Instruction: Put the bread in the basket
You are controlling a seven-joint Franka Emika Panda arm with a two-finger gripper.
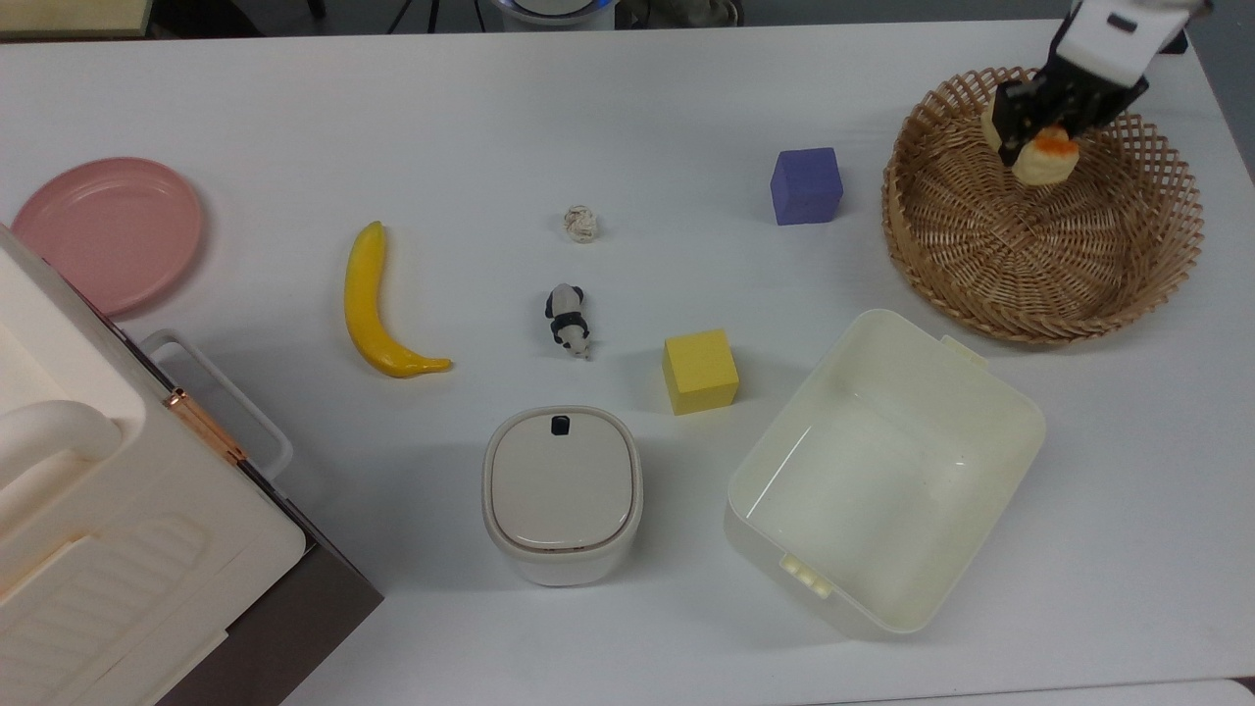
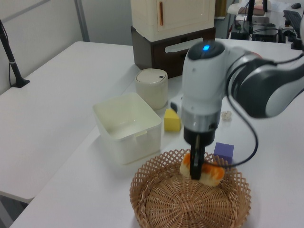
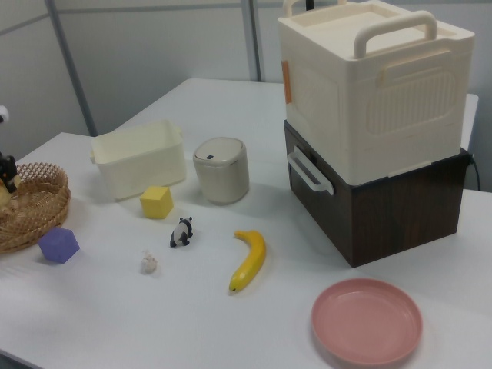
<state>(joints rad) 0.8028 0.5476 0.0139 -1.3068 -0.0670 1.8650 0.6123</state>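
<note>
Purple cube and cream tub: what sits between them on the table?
Nothing. In the top view, the stretch of white table from the purple cube down to the cream tub is bare; the basket lies off to the top view's right.

Against the white bench [image 1: 637, 118], the woven basket [image 1: 1157, 255] is showing tan-brown, the bread [image 1: 1045, 157] cream with an orange top, the banana [image 1: 377, 314] yellow, the plate [image 1: 108, 230] pink, one cube [image 1: 806, 186] purple, another cube [image 1: 700, 372] yellow.

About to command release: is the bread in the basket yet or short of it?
Inside the rim but not set down: the bread hangs in the hand, above the basket weave.
</note>
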